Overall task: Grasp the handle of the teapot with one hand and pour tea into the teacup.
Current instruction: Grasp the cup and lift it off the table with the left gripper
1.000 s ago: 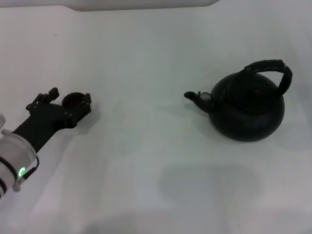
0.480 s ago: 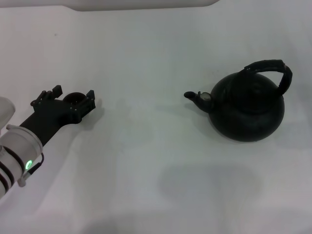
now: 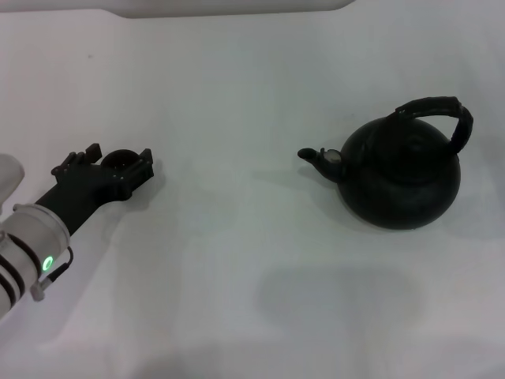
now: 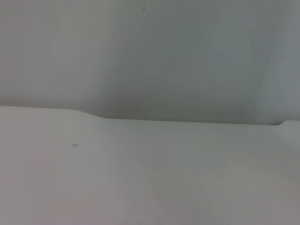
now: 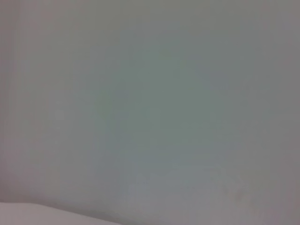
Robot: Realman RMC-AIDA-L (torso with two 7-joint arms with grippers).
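In the head view the round black teapot [image 3: 402,174] stands upright on the white table at the right, its short spout [image 3: 312,155] pointing left. Its thick black handle [image 3: 439,106] arches over the top, and nothing touches it. At the far left sits the tiny black teacup [image 3: 118,159], partly covered by my left gripper [image 3: 119,155]. That gripper is open, with one finger on each side of the cup. Both wrist views show neither cup nor teapot. My right gripper is out of view.
The white table [image 3: 237,260] stretches between the teacup and the teapot. Its far edge [image 4: 187,122] meets a pale wall. A faint grey shadow [image 3: 339,296] lies on the table in front of the teapot.
My left gripper has barely moved and was already straddling the teacup. The teapot has not moved.
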